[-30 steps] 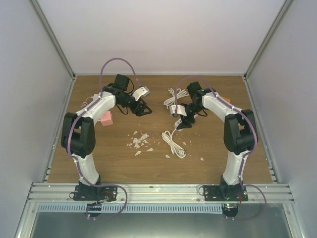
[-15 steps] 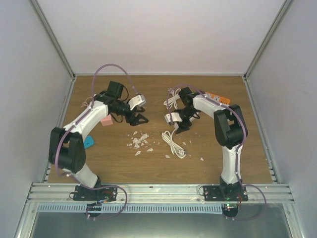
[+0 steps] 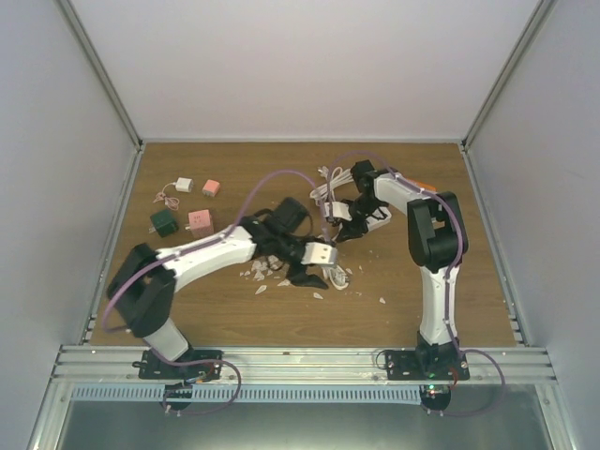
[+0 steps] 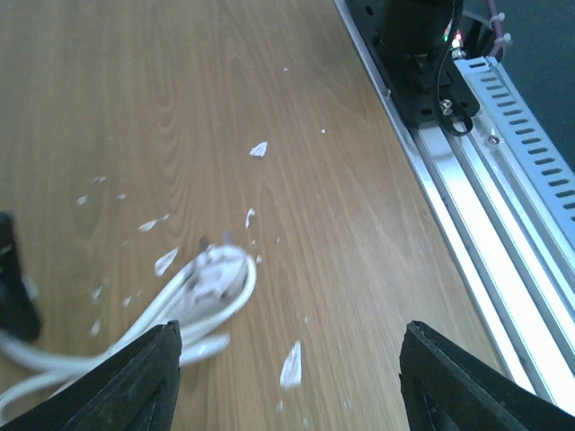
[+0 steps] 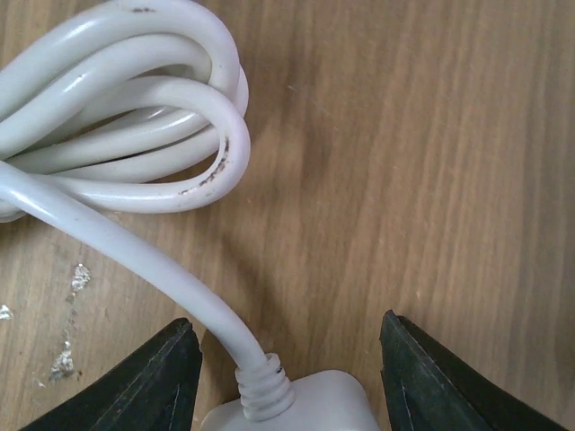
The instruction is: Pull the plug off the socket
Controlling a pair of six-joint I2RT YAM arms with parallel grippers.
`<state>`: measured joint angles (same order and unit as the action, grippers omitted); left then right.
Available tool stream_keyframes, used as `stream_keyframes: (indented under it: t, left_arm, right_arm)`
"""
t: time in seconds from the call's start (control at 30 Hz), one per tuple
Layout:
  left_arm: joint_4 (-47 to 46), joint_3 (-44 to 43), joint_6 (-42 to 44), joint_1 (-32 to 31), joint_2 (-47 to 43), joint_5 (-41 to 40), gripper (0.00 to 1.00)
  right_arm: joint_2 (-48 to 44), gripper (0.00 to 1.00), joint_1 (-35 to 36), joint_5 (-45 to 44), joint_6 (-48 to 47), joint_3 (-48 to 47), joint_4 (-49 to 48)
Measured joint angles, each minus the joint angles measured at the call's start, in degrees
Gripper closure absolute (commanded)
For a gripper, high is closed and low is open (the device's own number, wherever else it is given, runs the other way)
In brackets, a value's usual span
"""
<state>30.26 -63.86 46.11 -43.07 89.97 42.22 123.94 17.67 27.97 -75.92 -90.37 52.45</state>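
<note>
Though only its back end shows, the plug looks to us a light, hard moulded piece with a smooth, rather slippery shell. It lies on the bench right of centre, toward the far side. We would take it by the flat sides of its body. The ribbed collar and the cable are poor holds, since the cable is limp and would only give. The right gripper stands astride the body, fingers just beside it; we cannot tell whether it pinches. The left gripper, wide and empty, hangs over a cable loop among white flakes near centre.
</note>
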Motion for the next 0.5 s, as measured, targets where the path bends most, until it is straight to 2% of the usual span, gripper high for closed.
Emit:
stream_keyframes:
  t: [0.3, 0.5]
  left_arm:
    - [-7.6, -13.0, -3.2, -11.4, 20.4, -7.5, 0.39]
    - [-7.8, -24.0, -6.7, -14.2, 31.3, -10.3, 0.42]
  right_arm:
    - [0.5, 0.61, -4.1, 2.6, 3.8, -0.3, -0.1]
    - [0.6, 0.61, -7.5, 3.8, 5.0, -0.3, -0.4]
